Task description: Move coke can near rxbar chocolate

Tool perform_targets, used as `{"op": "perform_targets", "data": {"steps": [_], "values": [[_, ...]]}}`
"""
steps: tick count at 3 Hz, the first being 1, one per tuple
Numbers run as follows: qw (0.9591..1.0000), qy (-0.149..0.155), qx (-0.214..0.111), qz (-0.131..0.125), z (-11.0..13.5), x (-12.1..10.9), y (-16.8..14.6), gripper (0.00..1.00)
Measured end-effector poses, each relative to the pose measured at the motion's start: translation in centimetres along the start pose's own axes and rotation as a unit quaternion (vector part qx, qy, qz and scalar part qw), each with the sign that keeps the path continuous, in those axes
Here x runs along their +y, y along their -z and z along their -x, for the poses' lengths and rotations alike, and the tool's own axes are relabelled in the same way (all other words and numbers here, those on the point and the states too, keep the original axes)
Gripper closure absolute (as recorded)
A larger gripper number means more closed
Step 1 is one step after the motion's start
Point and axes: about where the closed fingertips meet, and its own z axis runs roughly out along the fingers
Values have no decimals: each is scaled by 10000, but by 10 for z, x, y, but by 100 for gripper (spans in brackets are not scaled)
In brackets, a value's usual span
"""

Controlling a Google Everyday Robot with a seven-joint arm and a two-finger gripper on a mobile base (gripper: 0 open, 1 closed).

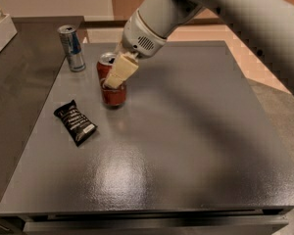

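Observation:
The red coke can (112, 93) with a silver top stands upright on the grey table (186, 131), left of centre. My gripper (115, 75) comes in from the upper right and is shut on the coke can, with one pale finger (120, 71) across its front. The rxbar chocolate (75, 122), a flat black wrapper with white lettering, lies on the table a short way to the front left of the can, apart from it.
A taller silver-and-blue can (72, 48) stands at the table's back left corner. A white tray edge (0, 33) sits on the dark counter at far left. The arm (215, 9) crosses the upper right.

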Motion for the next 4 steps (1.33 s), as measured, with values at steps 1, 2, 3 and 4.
{"op": "perform_targets", "data": {"steps": [1,2,3,4], "values": [[9998,115,20,153,8,11,-11,100],[9996,158,61,217,12,17,-23,83],[9997,92,76,216,10,18,-31,60],[9998,20,51,193,7,19,-36,36]]}}
